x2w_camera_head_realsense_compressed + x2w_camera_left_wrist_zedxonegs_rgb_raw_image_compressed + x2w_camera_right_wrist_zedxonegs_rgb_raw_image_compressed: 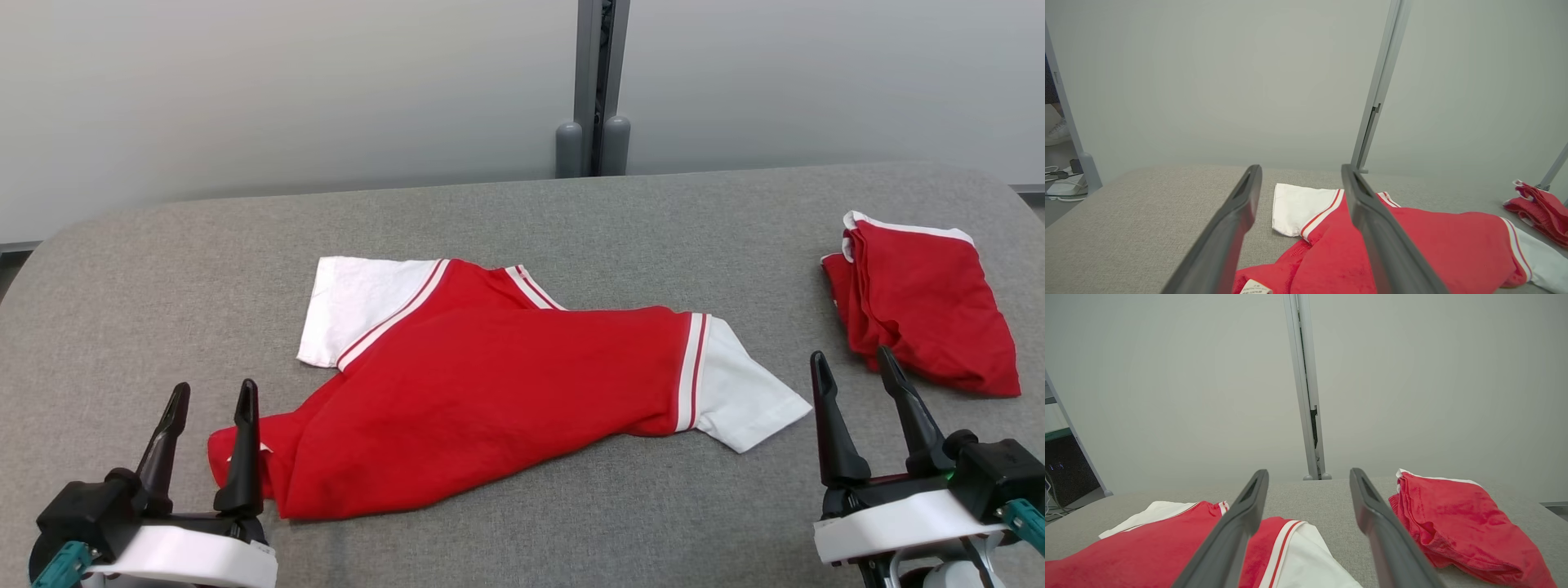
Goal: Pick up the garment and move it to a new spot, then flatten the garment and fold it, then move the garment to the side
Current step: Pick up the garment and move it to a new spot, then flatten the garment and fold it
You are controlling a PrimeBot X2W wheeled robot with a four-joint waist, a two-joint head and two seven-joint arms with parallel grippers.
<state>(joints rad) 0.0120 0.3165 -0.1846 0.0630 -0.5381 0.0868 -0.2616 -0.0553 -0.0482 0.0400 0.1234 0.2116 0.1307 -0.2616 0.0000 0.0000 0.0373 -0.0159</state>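
A red short-sleeved shirt with white sleeves and red-and-white striped seams [490, 384] lies skewed and loosely creased in the middle of a grey fabric-covered table [571, 220], one white sleeve pointing to the far left, the other to the near right, its bunched red end at the near left. The left gripper [214, 386] hangs just beside that bunched end, its two dark fingers spread apart and holding nothing; in the left wrist view a small white label [1253, 288] shows on the cloth between them. The right gripper [851, 354] hovers near the right sleeve, jaws likewise spread and empty. A folded red garment with white edging [922, 318] rests at the table's right side, apart from the shirt. Behind the table stands a pale wall with a grey upright post [600, 82]
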